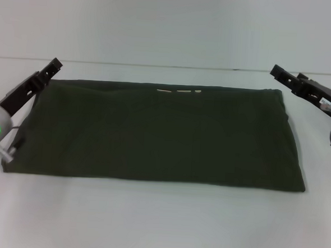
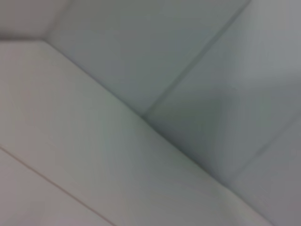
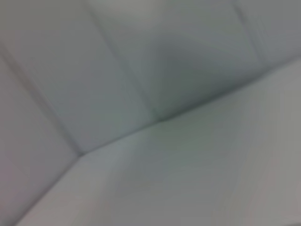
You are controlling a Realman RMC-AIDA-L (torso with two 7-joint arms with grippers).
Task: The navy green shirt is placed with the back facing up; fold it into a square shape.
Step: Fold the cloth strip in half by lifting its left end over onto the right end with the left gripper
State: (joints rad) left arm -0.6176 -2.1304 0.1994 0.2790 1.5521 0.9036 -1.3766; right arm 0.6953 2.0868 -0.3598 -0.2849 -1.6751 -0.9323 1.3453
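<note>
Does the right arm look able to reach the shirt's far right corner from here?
Probably yes: the right gripper hangs just beside the far right corner of the navy green shirt, with only bare table between them.

White table [image 1: 159, 225], plain and matte, meets a pale wall along a straight far edge. Lying directly on it: one dark olive-green shirt [image 1: 159, 135], spread flat as a wide rectangle, long side running left to right. Plain fabric faces up; a thin strip of cream marking shows at the middle of the far edge. Near edge straight, right side slanting slightly outward toward the front. Bare tabletop visible on all sides of the cloth.
</note>
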